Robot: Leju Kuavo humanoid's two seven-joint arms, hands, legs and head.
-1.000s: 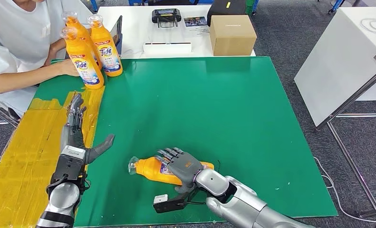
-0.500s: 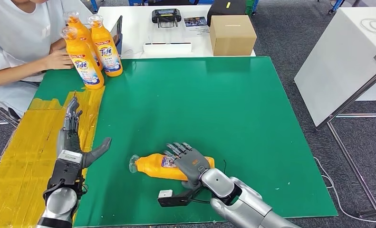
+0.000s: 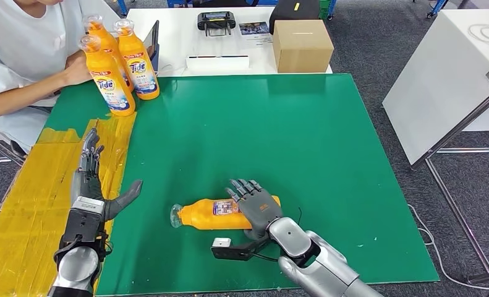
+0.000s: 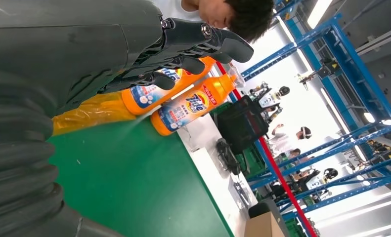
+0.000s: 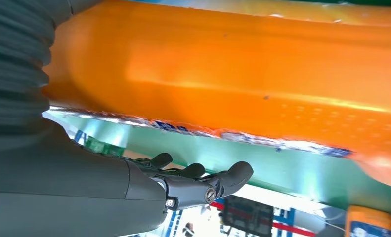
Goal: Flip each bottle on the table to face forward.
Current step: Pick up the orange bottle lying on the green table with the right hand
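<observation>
The green tabletop is carrying four orange bottles. Three standing bottles are sitting at its far left corner, next to a person's hand. One lying bottle is resting on its side near the front edge. The right hand is lying on that bottle's bottom end with fingers spread wide. The left hand is hanging over the yellow tape by the left edge, fingers straight and apart, holding nothing.

A lab or test hall is suggested by blue steel racking, white work tables and grey carpet at upper right
</observation>
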